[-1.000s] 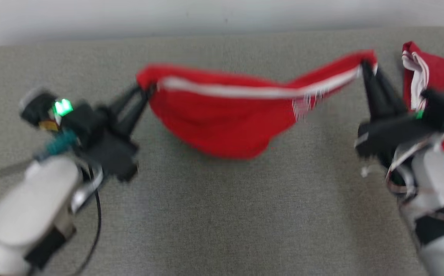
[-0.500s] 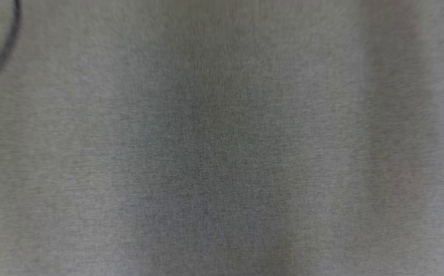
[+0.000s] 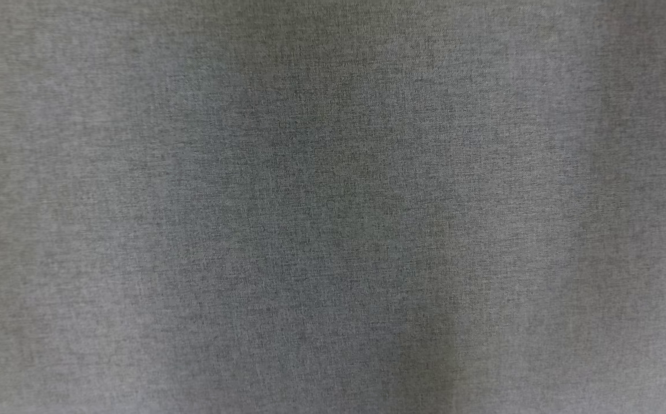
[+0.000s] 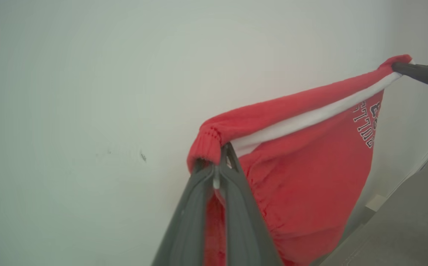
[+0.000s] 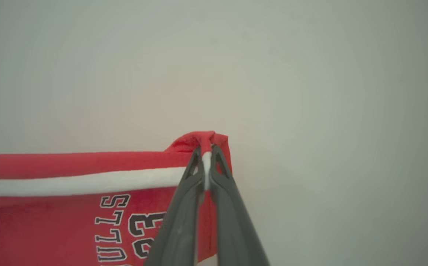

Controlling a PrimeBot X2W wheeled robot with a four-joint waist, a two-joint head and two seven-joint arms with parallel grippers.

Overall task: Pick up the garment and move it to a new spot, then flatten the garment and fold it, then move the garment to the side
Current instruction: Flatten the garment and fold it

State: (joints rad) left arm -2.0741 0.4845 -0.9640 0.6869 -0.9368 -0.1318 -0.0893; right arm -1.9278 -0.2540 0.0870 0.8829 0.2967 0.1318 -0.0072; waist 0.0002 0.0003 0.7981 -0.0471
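Garment (image 4: 310, 177) strung between left gripper (image 4: 217, 164) and right gripper (image 5: 206, 152), both clamped on it, pale wall (image 4: 88, 92) behind, grey surface (image 3: 333, 207)

This is looking like a bare indoor room, closer to a test space than a lived-in home, though its exact kind is staying unclear. A plain white painted wall (image 4: 70, 92) with a few small scuffs is spreading beyond the left end effector (image 4: 220, 166). A pale strip (image 4: 417, 160) is running along the wall's foot to that end effector's right. A flat grey woven-fabric surface (image 3: 333, 207) is lying below.
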